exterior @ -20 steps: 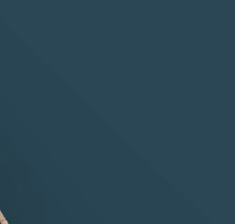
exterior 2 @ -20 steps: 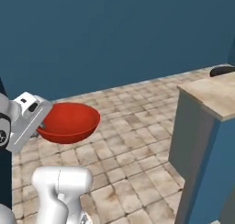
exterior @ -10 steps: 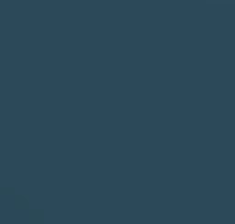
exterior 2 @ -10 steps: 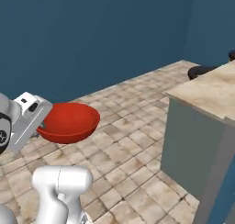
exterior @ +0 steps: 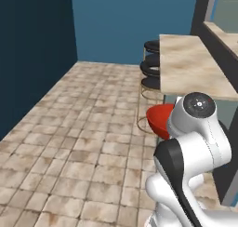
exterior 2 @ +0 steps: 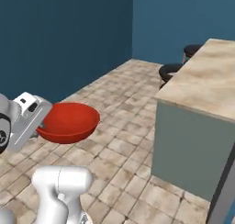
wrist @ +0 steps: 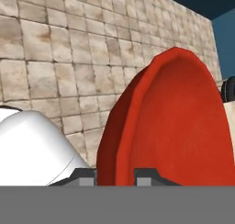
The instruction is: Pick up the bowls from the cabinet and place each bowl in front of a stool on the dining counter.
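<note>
The gripper is clamped on the rim of the red bowl, one finger on each side of the thin wall, and the bowl hangs out in the air above the tiled floor, level and mouth-up in the right base view. The dining counter stands to the right, its beige marble top well apart from the bowl, with a row of black stools tucked along its left side toward the far blue wall. The main risk, as I judge it, is the grip itself: the bowl is held by a narrow pinch at one edge, so its weight hangs to one side of the fingers, and a quick swing of the arm or a jolt from the driving base could make it pivot or slip and fall to the tiles. A second risk is the approach to the counter: the bowl rides higher than the marble top, but the stools crowd that side, so the base could bump one while closing in.
</note>
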Controlling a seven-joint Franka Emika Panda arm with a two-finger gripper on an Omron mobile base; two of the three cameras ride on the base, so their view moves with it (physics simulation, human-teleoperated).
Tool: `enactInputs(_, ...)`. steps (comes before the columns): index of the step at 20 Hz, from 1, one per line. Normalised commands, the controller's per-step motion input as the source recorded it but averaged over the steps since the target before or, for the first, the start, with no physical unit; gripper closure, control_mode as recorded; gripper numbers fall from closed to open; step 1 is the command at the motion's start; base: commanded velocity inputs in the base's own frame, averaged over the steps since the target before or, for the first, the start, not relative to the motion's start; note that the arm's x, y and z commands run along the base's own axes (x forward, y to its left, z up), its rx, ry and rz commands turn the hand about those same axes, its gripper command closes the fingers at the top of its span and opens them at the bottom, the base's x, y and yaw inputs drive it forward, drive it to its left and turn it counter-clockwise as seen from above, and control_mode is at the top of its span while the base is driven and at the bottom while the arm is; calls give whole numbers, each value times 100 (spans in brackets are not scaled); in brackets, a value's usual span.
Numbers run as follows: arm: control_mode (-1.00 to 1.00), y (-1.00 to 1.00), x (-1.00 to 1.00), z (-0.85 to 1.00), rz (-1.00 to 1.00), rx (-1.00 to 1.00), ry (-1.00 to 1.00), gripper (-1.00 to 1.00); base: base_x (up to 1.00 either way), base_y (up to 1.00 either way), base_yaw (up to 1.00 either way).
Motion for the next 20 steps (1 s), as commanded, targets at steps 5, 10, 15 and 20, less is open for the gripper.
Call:
enactInputs(5, 100, 0, 0, 0, 0, 0, 0, 100, 100, 97, -58)
enactInputs(10, 100, 0, 0, 0, 0, 0, 0, 100, 100, 100, -54)
enactInputs(15, 100, 0, 0, 0, 0, 0, 0, 100, 98, 100, -54)
enactInputs(20, 100, 0, 0, 0, 0, 0, 0, 100, 50, 100, -56)
